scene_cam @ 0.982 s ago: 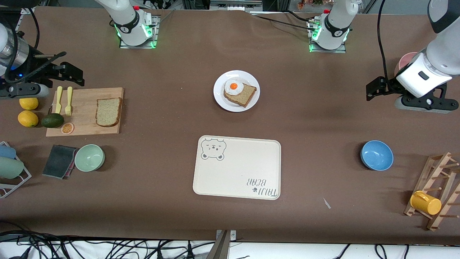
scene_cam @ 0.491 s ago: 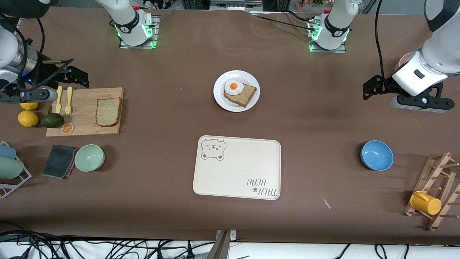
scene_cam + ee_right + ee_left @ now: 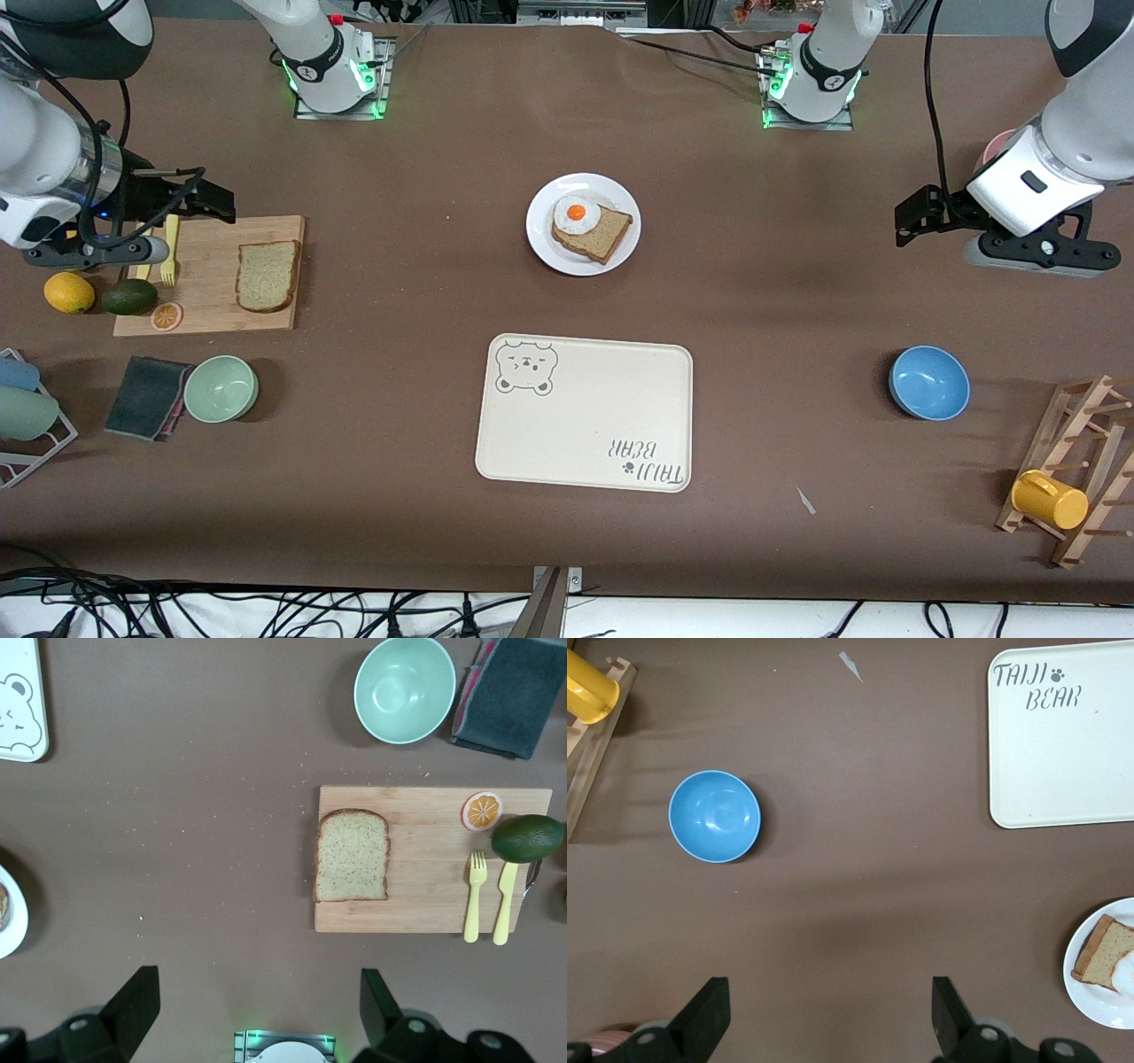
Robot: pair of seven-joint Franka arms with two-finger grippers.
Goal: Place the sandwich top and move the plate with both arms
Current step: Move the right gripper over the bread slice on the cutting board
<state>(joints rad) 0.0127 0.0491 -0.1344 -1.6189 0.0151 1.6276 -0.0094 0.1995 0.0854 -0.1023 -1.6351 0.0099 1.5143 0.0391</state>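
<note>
Bare table surrounds the plate (image 3: 583, 224) on every side, the tray (image 3: 585, 413) lying well apart, nearer the front camera. On the cutting board (image 3: 209, 275), the bread slice (image 3: 267, 276) has open board around it; fork (image 3: 168, 252), avocado (image 3: 129, 297) and orange slice (image 3: 166, 315) crowd the board's other end

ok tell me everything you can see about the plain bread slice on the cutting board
The sandwich top is a flat, roughly square slice of light brown speckled bread with a darker crust and a slightly domed edge. It is bare, with nothing on it. It lies flat on the wooden cutting board, at the board's end nearer the plate, apart from the fork and orange slice. Nothing grips or touches it besides the board.
</note>
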